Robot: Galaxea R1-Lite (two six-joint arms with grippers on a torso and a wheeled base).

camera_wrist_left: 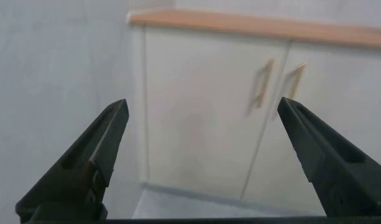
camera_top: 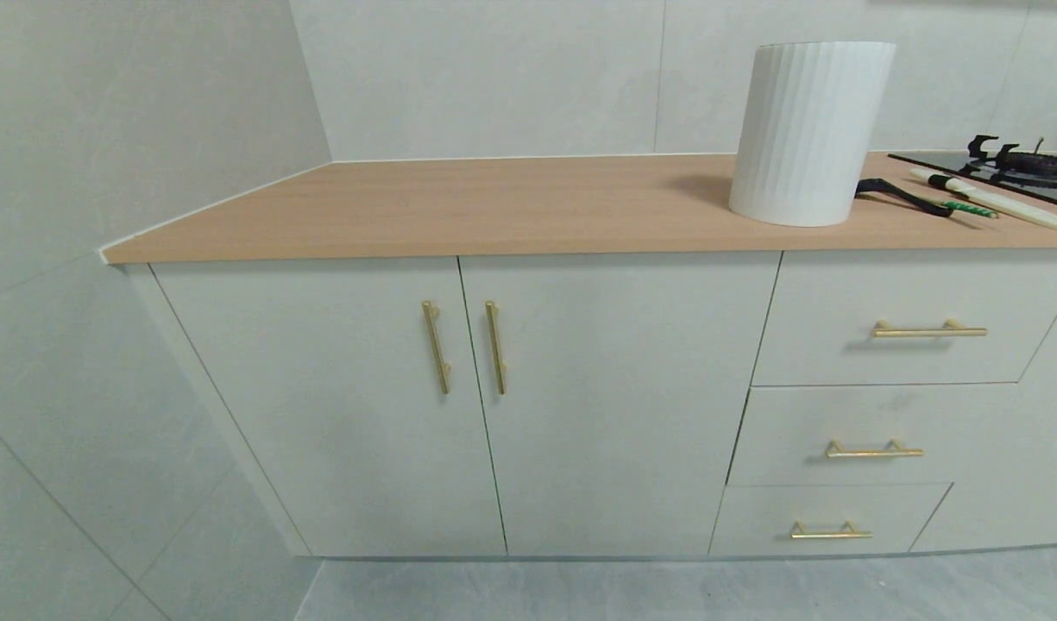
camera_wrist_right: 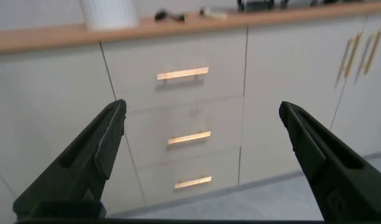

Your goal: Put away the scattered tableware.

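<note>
A tall white ribbed holder (camera_top: 808,131) stands on the wooden countertop (camera_top: 493,203) at the right. Just right of it lie scattered utensils: a black-handled one (camera_top: 903,195), a green-handled one (camera_top: 968,208) and a long cream-coloured one (camera_top: 990,197). In the right wrist view the holder (camera_wrist_right: 109,12) and the utensils (camera_wrist_right: 187,14) sit far off on the counter. My left gripper (camera_wrist_left: 202,112) is open, low in front of the double cabinet doors (camera_wrist_left: 265,112). My right gripper (camera_wrist_right: 202,112) is open and empty, facing the drawers (camera_wrist_right: 183,74).
A black gas hob (camera_top: 1016,166) sits at the counter's far right. Below are two cabinet doors with gold handles (camera_top: 463,345) and a stack of three drawers (camera_top: 873,448). Tiled walls close the left side and the back. Grey floor (camera_top: 666,591) lies in front.
</note>
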